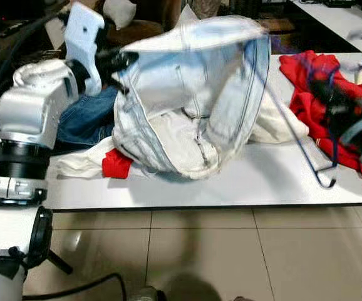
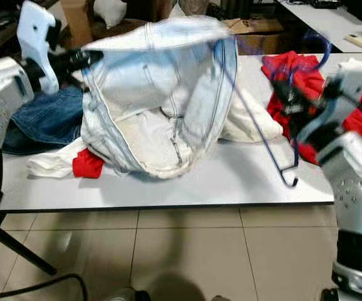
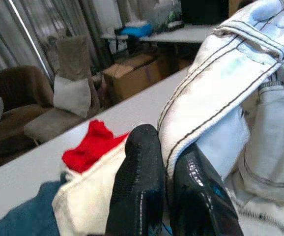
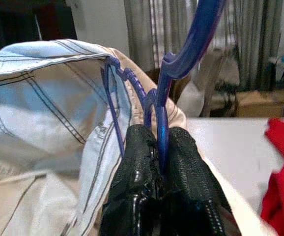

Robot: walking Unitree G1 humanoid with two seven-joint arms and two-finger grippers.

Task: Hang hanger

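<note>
A pale denim garment [image 1: 187, 94] is lifted off the white table [image 1: 262, 182], its opening facing me. My left gripper [image 1: 121, 59] is shut on the garment's seamed edge [image 3: 206, 93] at its upper left. A thin blue hanger [image 4: 196, 39] is clamped at its neck by my right gripper [image 4: 156, 132], which is over the table's right side [image 2: 287, 94]. One hanger arm runs into the garment's upper right edge [image 1: 256, 50]. The other arm slants down to a hooked end [image 1: 325, 182] just above the table.
A red garment [image 1: 312, 81] lies on the table under my right arm. Blue jeans [image 1: 87, 119], a white cloth [image 1: 81, 164] and a small red cloth [image 1: 115, 164] lie at the left. Tiled floor [image 1: 200, 251] runs along the table's front edge; boxes and chairs stand behind.
</note>
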